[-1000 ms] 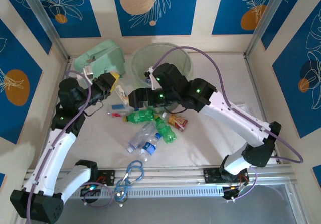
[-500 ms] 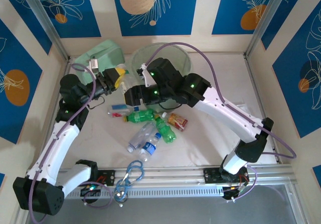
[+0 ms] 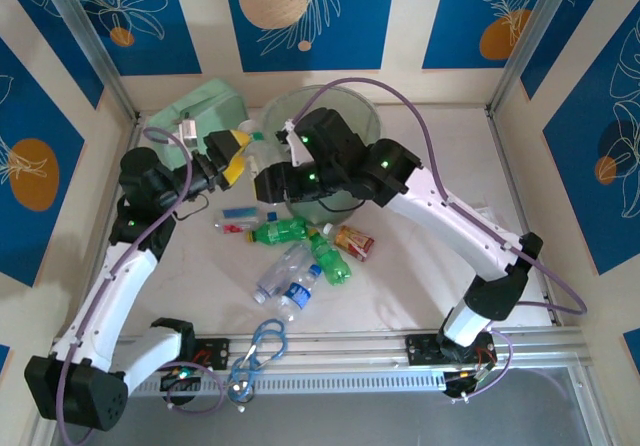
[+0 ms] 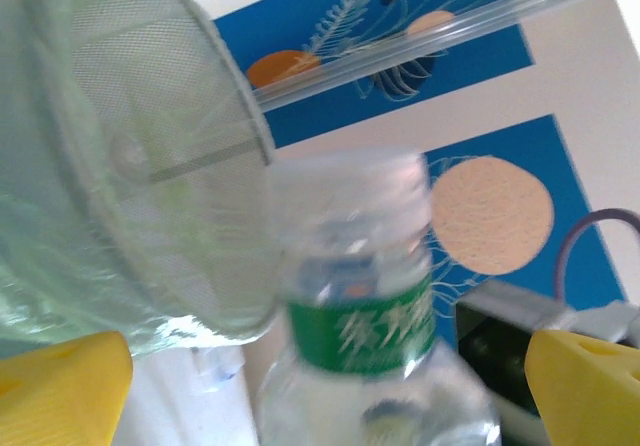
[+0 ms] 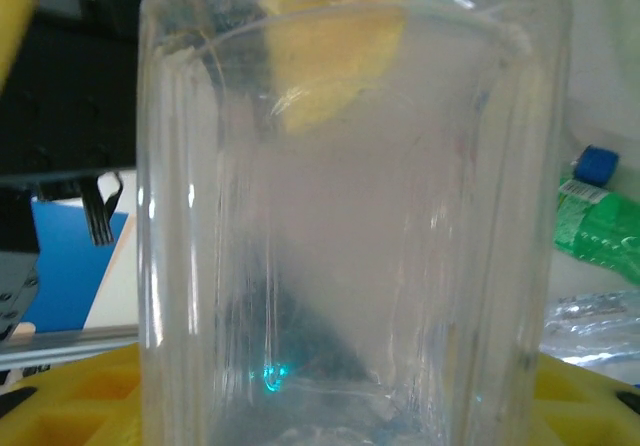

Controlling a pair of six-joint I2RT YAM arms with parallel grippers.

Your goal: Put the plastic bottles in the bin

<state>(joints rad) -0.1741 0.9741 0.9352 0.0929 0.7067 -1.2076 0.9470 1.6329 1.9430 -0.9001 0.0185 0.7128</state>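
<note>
From above, the left gripper (image 3: 240, 148) has just been opened and the clear bottle (image 3: 257, 149) passed to the right gripper (image 3: 266, 174), just beside the bin (image 3: 330, 90); a drop is judged near. Other bottles (image 3: 300, 256) lie on the white bench (image 3: 420, 266), with blue-patterned walls (image 3: 300, 16) around. Left wrist: its fingers (image 4: 60, 386) are spread clear of the bottle. Right wrist: the bottle is clasped between its fingers (image 5: 60, 406).

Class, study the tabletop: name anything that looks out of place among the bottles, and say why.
A blue stethoscope lies at the near edge, and a mint-green case sits left of the bin; neither is a bottle.
</note>
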